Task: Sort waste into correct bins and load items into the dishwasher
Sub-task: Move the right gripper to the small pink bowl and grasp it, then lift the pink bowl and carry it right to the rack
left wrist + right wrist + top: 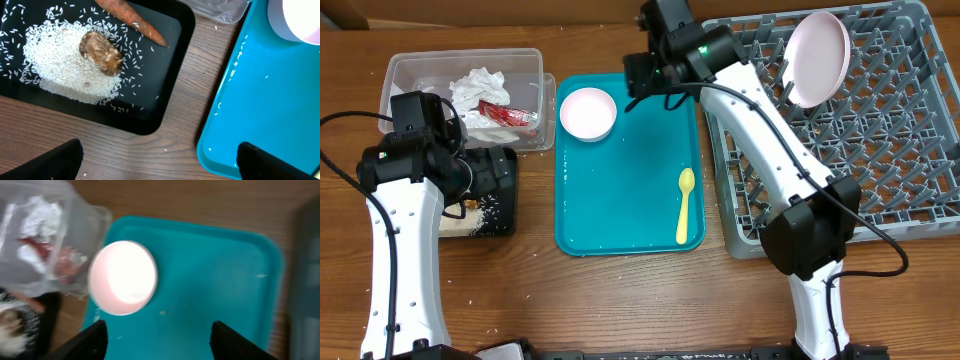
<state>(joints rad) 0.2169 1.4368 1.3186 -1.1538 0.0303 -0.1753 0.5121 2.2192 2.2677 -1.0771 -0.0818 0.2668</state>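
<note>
yellow spoon [685,205]: lengthwise on teal tray [630,200], bowl end toward far edge | left hand [160,150]: apart | right hand [159,330]: apart

Table [620,300], left side: tub [460,54] at the back, holding napkins [478,88] and wrapper [508,116]. Shallow tray [170,60] just in front of it, holding rice [55,65], food lump [101,53] on the rice, carrot [132,17] along the tub-side edge.
Centre: serving tray [640,180], bowl [587,112] at back left, spoon [684,206] at front right.
Right side: dish rack [880,150], plate [817,58] on edge near the back.
</note>
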